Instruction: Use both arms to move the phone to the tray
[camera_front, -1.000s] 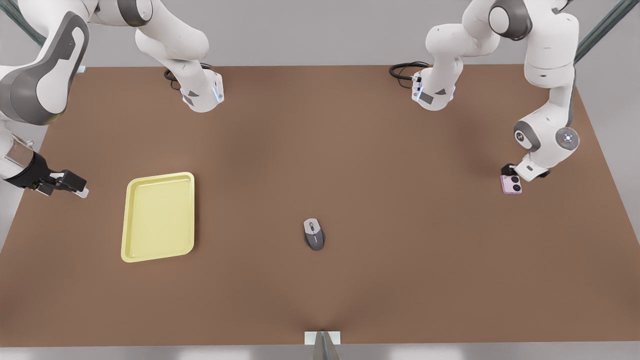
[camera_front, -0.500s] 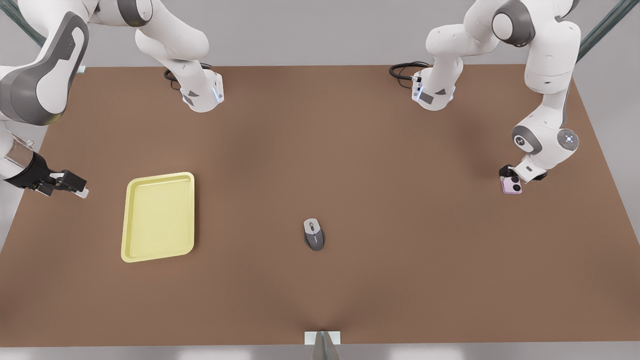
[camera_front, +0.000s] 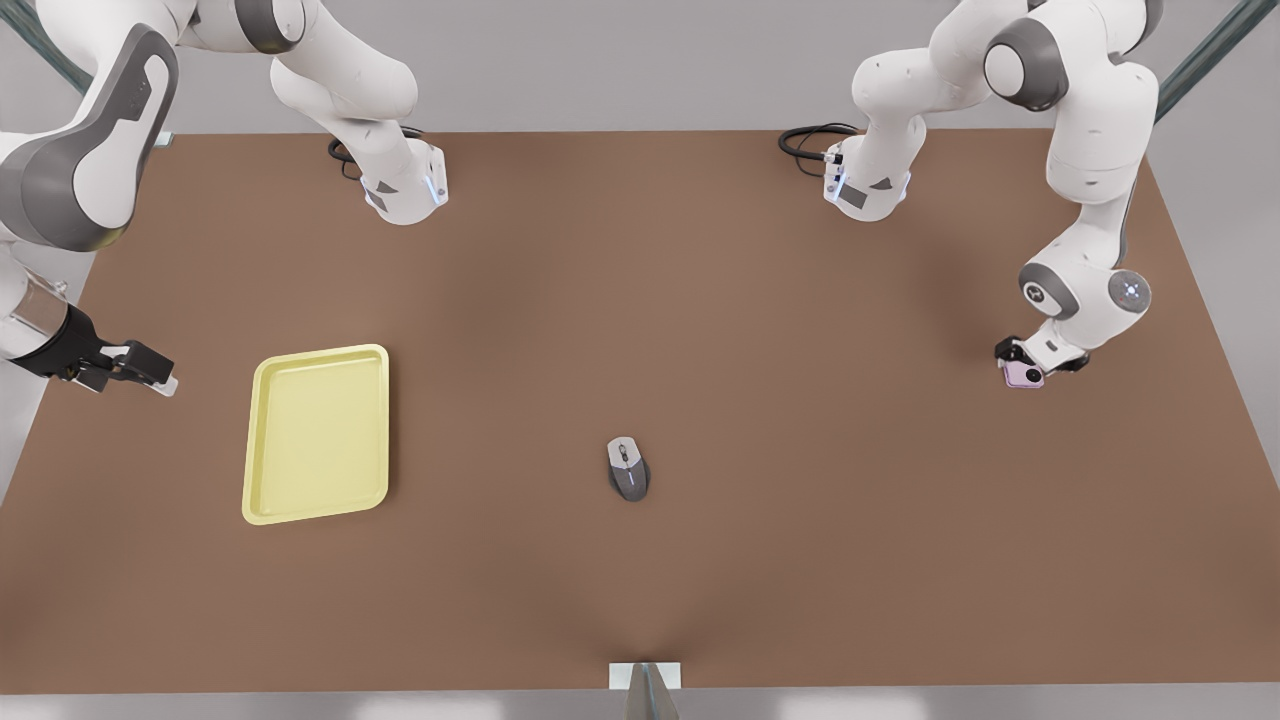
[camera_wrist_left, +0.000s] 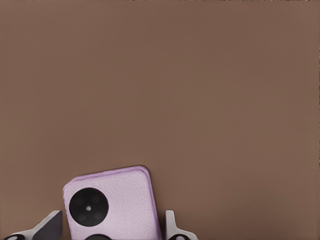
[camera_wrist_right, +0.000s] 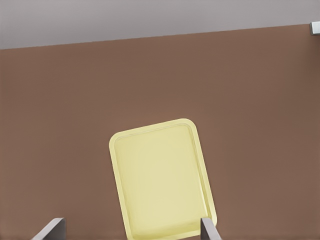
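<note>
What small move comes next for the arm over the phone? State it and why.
Probably close the left claw on the small lilac rounded-rectangle phone: its fingers straddle the phone's sides with gaps, and the phone lies flat on the brown table. The right claw waits beside the pale yellow rectangular tray.

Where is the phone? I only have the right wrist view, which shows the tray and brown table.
Observer: The phone lies near the front view's right edge, far from the tray.
Operator: Is an arm on it?
Observer: The left gripper is low over it, its fingers open on either side of the phone.
Operator: Anything between phone and tray?
Observer: A grey mouse sits on the table between them. The right gripper waits open at the front view's left, beside the tray.
</note>
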